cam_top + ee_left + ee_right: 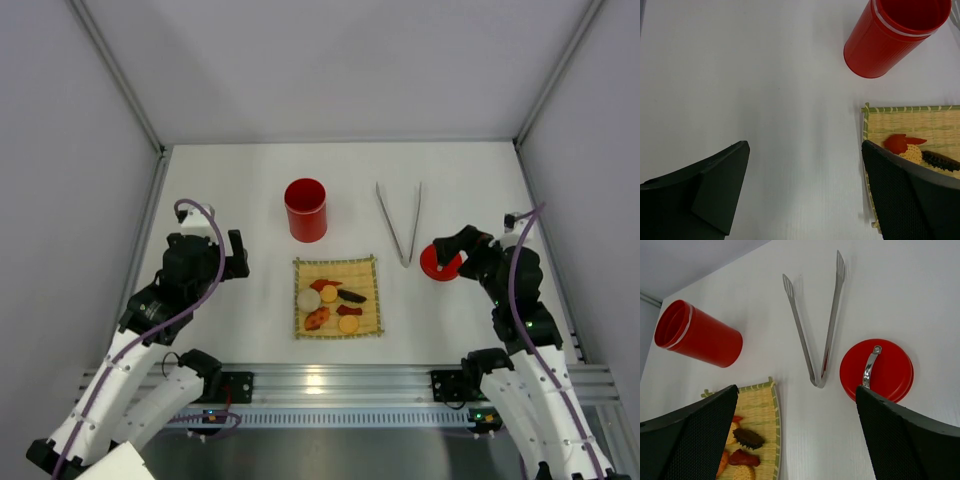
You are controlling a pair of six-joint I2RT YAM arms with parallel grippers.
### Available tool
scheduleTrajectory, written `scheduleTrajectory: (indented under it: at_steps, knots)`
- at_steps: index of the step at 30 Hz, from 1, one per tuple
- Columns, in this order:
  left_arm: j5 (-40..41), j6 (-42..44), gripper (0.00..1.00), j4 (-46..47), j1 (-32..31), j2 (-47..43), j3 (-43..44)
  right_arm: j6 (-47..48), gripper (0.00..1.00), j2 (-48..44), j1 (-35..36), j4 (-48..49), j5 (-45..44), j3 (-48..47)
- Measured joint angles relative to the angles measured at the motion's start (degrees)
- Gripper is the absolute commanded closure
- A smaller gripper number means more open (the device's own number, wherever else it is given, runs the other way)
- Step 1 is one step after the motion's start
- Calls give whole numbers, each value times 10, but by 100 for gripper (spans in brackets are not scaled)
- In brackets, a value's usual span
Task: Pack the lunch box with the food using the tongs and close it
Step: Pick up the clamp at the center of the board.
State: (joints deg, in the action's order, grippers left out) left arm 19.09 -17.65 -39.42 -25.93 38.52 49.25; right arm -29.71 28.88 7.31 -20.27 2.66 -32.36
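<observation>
Bamboo mat on the white tabletop carrying the food, with the open red lunch box upright behind its left corner, the tongs behind its right corner, the lid to its right, and the left gripper and right gripper spread wide, empty.

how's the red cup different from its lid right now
The cup is a tall cylinder standing upright with its mouth open; the lid is a flat disc lying apart from it. The cup is plain apart from a pale band near its rim; the lid carries a silver handle. Both are red.
</observation>
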Motion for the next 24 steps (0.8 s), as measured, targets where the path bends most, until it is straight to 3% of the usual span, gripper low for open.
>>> scheduleTrajectory:
  at_steps: [15,24]
  knots:
    - [-4,0,1,0,0,7,-2,34,1,19,0,-27,-12,-12]
    - [-17,0,1,0,0,19,-2,55,0,186,6,-24,-17,-80]
